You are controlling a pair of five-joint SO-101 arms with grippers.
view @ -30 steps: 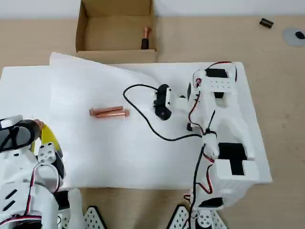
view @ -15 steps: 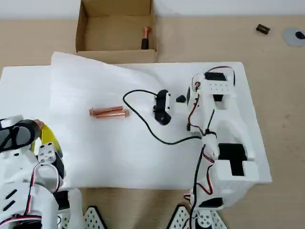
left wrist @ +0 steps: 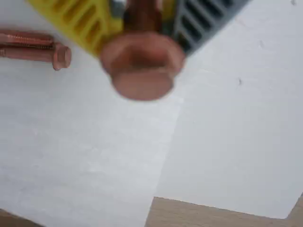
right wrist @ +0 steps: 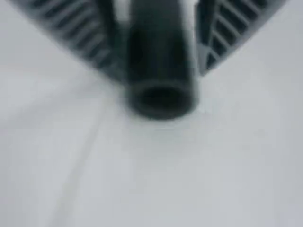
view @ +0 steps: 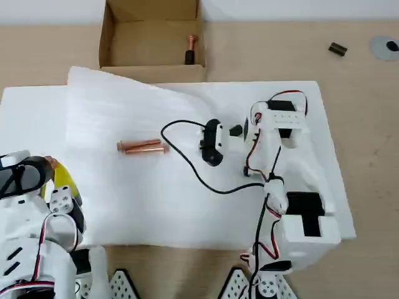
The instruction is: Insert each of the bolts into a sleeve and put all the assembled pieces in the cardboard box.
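Left end effector [left wrist: 142, 16]: clamped on a copper bolt [left wrist: 141, 66], yellow finger on one side and grey finger on the other, with the bolt's head sticking out past the fingertips. In the high view, sits [view: 60, 179] well apart from the cardboard box [view: 109, 47], out beyond the box's front wall and toward the arm bases.

Right end effector [right wrist: 158, 42]: closed around a black sleeve [right wrist: 162, 90], open bore facing outward, just above the white foam sheet [view: 124, 199]. In the high view, hangs [view: 237, 131] in front of the box, nearer to it than the left end effector is.

Two loose bolts [view: 142, 147]: lying side by side and touching on the foam sheet, between the box and the left end effector, heads pointing opposite ways.

Inside the box: one assembled piece [view: 190, 48], copper bolt in a dark sleeve, close against a side wall.

On the bare worktop [view: 262, 56]: a spare sleeve [view: 337, 48], well apart from the box and level with it, near a grey disc [view: 383, 47] lying farther from the box.
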